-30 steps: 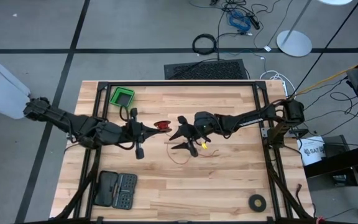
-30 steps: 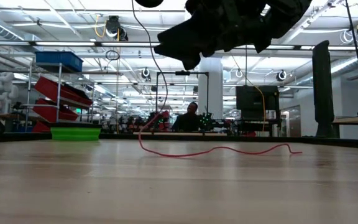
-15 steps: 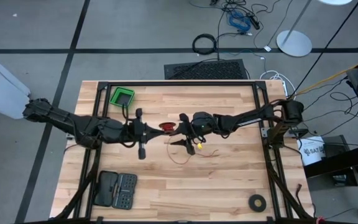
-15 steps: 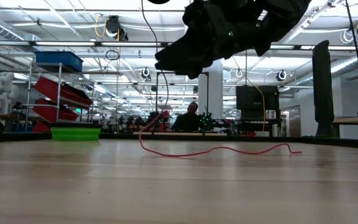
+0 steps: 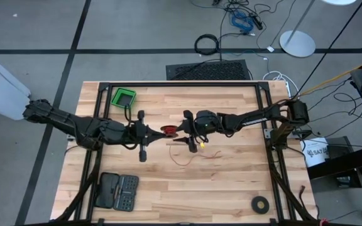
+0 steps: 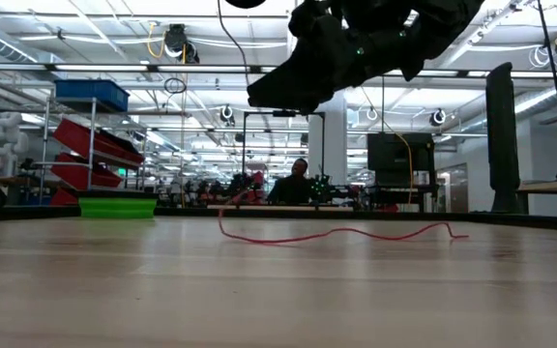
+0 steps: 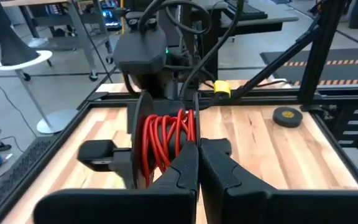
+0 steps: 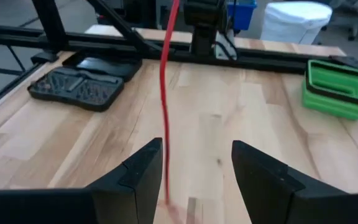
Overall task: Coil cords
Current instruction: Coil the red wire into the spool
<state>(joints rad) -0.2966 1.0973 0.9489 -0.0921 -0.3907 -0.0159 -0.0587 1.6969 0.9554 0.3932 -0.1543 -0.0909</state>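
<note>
Facing left wrist: red cord (image 7: 166,140) coils

Robotics lab: ceiling strip lights (image 6: 85,68), red storage bins (image 6: 95,145), floor cables (image 5: 244,16)

We see a light wood table (image 5: 231,188): green bin (image 5: 123,97) near the far left corner, dark bit case (image 5: 116,191) at the near left, black tape ring (image 5: 260,204) near the near right corner, red cord tail (image 5: 197,157) loose mid-table.

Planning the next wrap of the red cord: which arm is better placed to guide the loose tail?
Right: the right gripper is open astride the red cord, while the left gripper is shut holding the coil.
</note>
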